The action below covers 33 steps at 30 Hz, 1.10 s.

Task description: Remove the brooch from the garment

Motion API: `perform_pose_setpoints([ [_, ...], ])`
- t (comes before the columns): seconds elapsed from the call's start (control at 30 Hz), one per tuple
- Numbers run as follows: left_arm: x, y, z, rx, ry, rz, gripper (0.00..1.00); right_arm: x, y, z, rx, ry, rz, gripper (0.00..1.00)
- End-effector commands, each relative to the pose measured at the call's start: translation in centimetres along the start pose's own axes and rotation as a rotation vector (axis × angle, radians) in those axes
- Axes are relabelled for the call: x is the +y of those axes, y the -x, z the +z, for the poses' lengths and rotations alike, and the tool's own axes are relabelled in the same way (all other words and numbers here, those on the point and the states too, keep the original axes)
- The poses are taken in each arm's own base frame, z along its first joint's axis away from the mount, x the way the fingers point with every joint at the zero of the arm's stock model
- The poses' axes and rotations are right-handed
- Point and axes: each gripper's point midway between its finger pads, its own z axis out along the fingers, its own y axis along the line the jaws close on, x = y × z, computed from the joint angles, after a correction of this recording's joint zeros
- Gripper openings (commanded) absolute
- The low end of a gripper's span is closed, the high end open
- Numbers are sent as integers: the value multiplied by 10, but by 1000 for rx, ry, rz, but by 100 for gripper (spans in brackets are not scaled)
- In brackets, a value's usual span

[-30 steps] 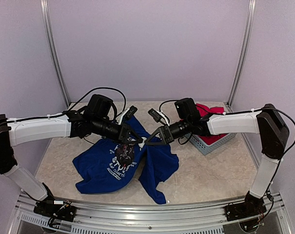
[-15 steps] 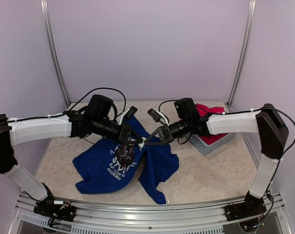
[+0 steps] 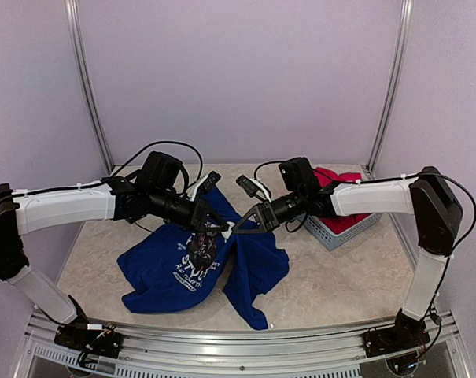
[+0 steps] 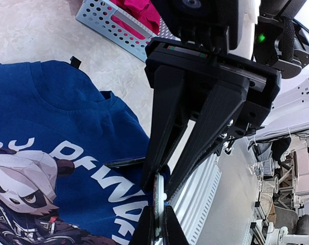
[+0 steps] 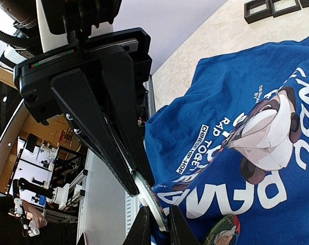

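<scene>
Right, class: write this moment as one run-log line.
left end effector: shut on brooch | right end effector: pinching same brooch | blue T-shirt: on table, pulled up at brooch

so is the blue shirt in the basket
No, the blue shirt lies crumpled on the table, apart from the basket, which holds a red cloth.
</scene>
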Motion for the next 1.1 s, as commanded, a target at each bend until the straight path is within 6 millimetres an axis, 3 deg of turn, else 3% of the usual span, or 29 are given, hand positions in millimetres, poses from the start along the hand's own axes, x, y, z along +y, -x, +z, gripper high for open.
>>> perform_pose_setpoints([
  [0.0,-20,19,-1,-32,-55,63,0,-14,-5,9,23,-30,32,8],
  [0.6,-32,22,3,-17,-80,92,0,-45,3,11,23,-184,69,8],
  [1.07,-32,18,7,-1,-93,80,0,-26,8,23,30,-129,10,12],
])
